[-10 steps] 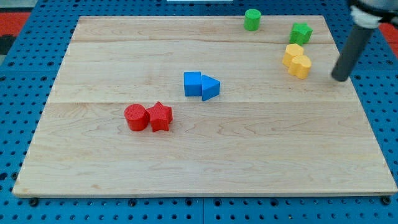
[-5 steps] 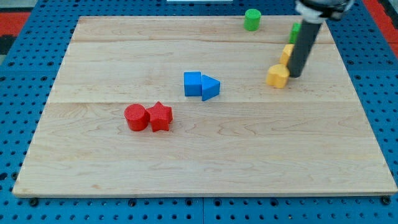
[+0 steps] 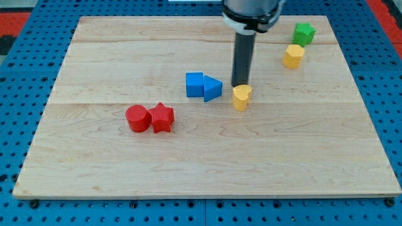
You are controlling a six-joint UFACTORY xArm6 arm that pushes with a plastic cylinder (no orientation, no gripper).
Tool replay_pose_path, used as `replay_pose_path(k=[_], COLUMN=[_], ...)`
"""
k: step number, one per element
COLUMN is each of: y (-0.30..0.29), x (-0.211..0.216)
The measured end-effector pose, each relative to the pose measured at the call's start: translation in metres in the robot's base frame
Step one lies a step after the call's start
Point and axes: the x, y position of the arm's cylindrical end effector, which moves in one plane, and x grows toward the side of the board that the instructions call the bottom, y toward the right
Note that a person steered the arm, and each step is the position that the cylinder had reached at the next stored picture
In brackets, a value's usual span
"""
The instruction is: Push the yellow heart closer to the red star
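The yellow heart (image 3: 241,97) lies near the middle of the bench (image 3: 207,157), a little toward the view's right, just beside the blue triangle (image 3: 213,88) and well apart from the red star (image 3: 162,117), which sits lower and toward the view's left. My tip (image 3: 240,86) rests against the heart's upper edge, not on the side away from the star, and that placing is poor: a push from there would carry the heart mainly down the view, not toward the view's left, the way it has to go. There is no gripper on this arm, only the dark rod, so nothing is clasped; the heart is loose and merely leaned on.

The blue triangle and the blue cube (image 3: 194,84) touching it stand to the view's left of the heart, slightly higher. I judge the straight line to the star passes just under them, so a push aimed too level could nudge the triangle. The red cylinder (image 3: 136,118) touches the star on its far side and is not in the way.

Up at the view's top right, a second yellow block (image 3: 293,56) and a green block (image 3: 304,32) sit near each other, clear of the work. The job looks about half done.
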Motion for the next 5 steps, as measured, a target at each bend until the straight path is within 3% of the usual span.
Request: replay_pose_path(k=[1, 3, 4, 5], y=[0.028, -0.094, -0.111, -0.078], x=[0.024, 0.038, 0.038, 0.038])
